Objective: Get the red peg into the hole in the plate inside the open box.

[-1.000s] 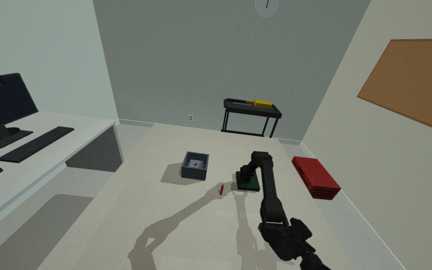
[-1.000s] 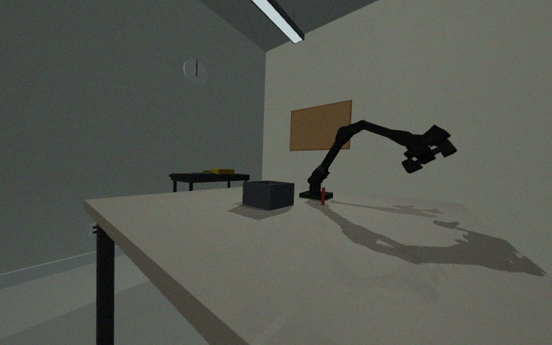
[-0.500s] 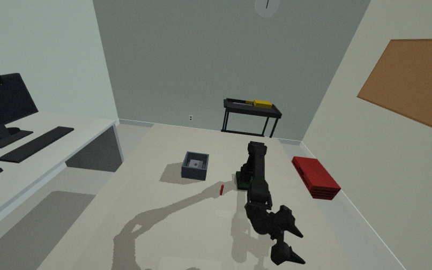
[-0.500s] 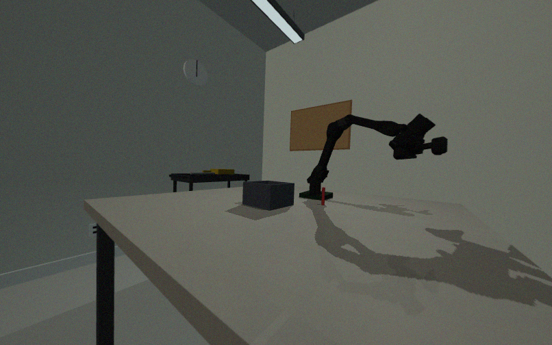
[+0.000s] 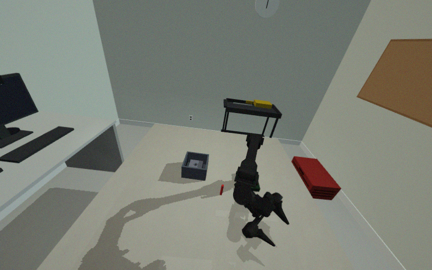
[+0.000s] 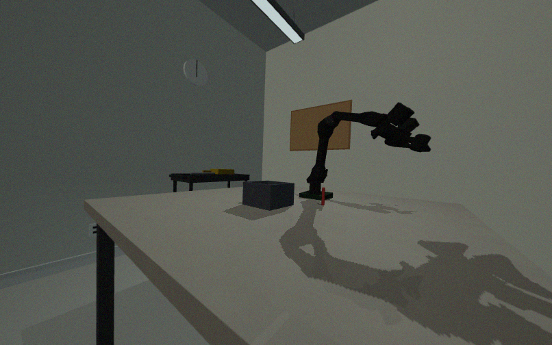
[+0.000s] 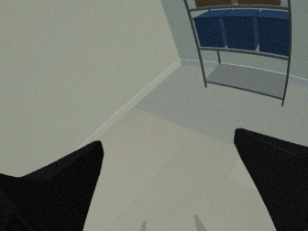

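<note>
Yellow tool (image 5: 262,104) (image 6: 222,171): lying on top of a dark cart (image 5: 253,110) (image 6: 209,178), which stands near the grey wall. Red cabinet (image 5: 321,173): on the floor, beside the right wall in the top view. Corkboard (image 5: 401,76) (image 6: 303,130): mounted on the pale wall. Clock (image 5: 270,9) (image 6: 195,72): fixed to the grey wall. Lamp (image 6: 281,22): overhead. Monitor (image 5: 15,97) and black keyboard (image 5: 38,144): on a white table, keyboard just beside the monitor's foot. Outlet (image 5: 191,117): low on the grey wall. Rack (image 7: 202,69): blue bins (image 7: 241,29) side by side on one shelf, brown boxes (image 7: 258,2) above, partly cut off.
</note>
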Available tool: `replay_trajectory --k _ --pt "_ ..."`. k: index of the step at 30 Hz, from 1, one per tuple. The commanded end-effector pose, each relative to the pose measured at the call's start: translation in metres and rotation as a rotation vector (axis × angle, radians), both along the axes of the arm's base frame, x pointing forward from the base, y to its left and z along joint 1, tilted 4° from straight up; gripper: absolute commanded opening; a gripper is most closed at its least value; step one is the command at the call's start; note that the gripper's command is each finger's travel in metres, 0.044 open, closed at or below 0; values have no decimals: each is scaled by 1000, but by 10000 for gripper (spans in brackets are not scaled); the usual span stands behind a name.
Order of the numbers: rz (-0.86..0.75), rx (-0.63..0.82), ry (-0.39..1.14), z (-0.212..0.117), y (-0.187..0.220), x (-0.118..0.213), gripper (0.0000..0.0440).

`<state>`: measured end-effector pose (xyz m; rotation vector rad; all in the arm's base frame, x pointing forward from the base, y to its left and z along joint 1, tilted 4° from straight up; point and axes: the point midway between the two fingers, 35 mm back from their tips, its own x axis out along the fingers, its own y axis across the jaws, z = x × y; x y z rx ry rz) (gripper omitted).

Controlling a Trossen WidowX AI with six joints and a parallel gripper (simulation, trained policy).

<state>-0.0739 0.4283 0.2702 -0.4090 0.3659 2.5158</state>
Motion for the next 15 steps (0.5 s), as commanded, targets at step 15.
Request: replay_trajectory --k 15 --pt "-470 -335 137 11 -38 79 440"
